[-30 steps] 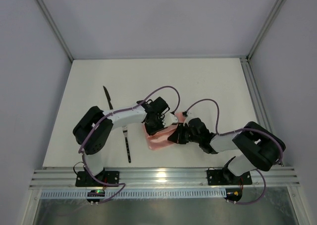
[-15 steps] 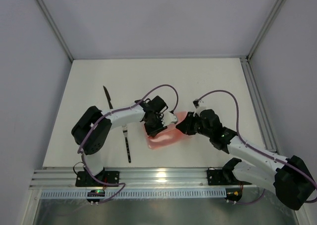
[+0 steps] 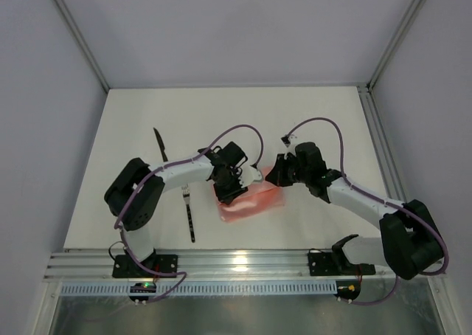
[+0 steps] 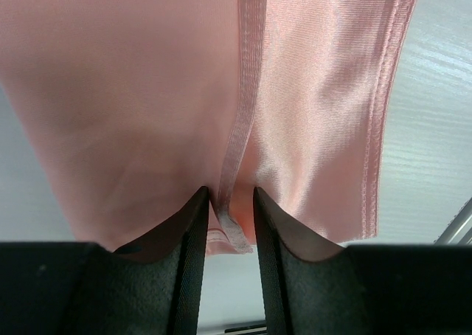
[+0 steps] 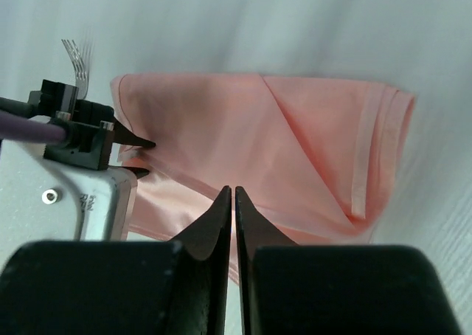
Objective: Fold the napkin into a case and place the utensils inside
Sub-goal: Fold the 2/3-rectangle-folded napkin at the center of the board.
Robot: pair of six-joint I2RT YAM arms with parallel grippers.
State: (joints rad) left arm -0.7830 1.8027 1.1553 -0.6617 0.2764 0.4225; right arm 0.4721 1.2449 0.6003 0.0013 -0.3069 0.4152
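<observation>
While a hem of the folded napkin sits between the slightly parted jaws of the left gripper mid-frame, the right gripper, jaws together, hovers at its upper right, arm outstretched.

The left arm bends in from the tabletop's near-left edge, left gripper tipped downward, jaws slightly parted. The right arm stretches in from the near-right, right gripper closed and empty.

Folded pink napkin lies right of fork, knife.
</observation>
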